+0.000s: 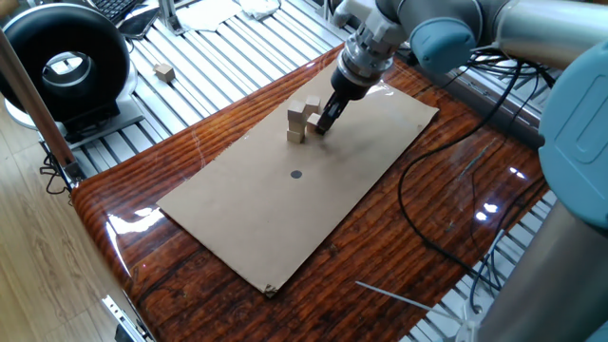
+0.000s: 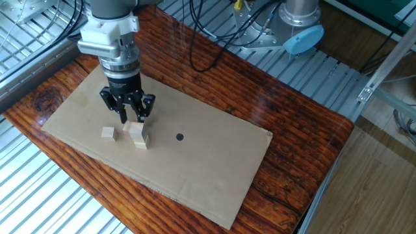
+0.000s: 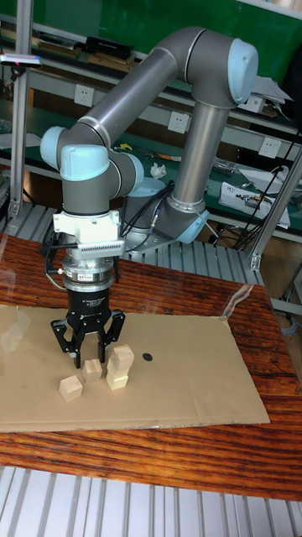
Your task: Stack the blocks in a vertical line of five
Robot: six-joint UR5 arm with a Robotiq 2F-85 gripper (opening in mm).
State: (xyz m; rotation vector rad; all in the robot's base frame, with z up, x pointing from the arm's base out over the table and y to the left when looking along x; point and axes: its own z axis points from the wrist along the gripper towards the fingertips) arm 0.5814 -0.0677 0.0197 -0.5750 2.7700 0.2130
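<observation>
Low over the cardboard sheet (image 2: 195, 162), claw (image 2: 128, 117) open astride one block (image 3: 92, 370), three-high stack (image 2: 138, 136) just beside

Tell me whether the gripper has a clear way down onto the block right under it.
Probably yes. The gripper hangs open just above that block, nothing lying between. The three-block stack stands close beside it, so one finger may brush it.

Robotics lab: aluminium frames (image 3: 17, 109), cables (image 1: 494, 57), workbenches.
</observation>
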